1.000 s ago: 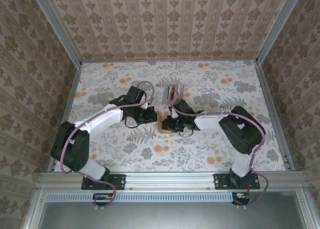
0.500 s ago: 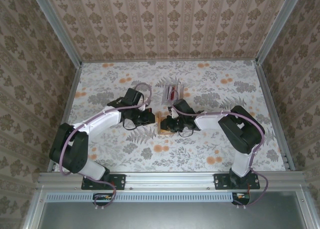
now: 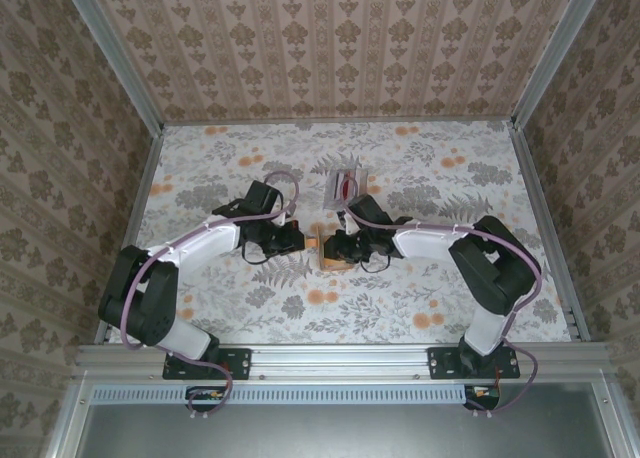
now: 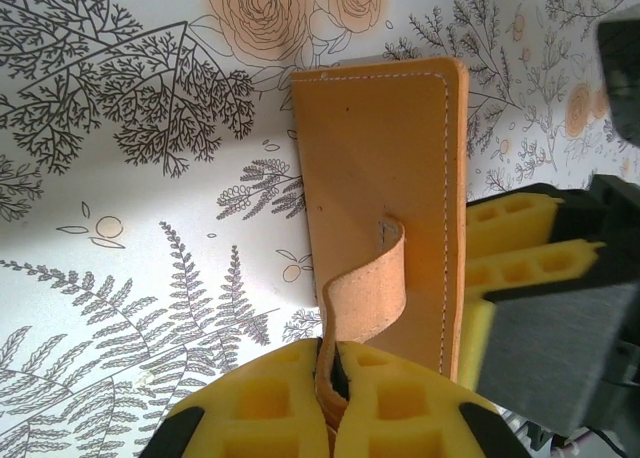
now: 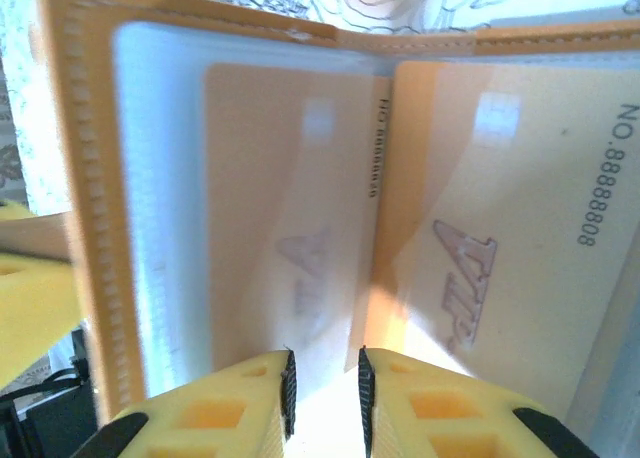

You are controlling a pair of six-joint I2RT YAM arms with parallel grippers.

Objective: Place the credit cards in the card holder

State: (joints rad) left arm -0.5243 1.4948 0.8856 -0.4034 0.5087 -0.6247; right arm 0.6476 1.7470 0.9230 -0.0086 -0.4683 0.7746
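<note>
Floral table (image 3: 450, 288) in view. The left arm (image 3: 205, 240) and right arm (image 3: 430, 238) both fold inward and meet near its centre. A clear rack (image 3: 345, 186) with red strips stands just beyond them, apart from both. The orange card holder (image 4: 380, 148) sits between the two wrists, just in front of the rack. From the right wrist I see it open, with the pale inside facing the camera. Two tan cards (image 5: 500, 228) marked VIP lie against that inside, one to each side of a vertical edge. The left gripper (image 4: 330, 403) is clamped on the holder's curled strap (image 4: 370, 288), pads pressed together on it. The right gripper (image 5: 323, 388) sits at the cards' lower edge, its jaws a narrow slit apart. I cannot tell whether they pinch anything.
</note>
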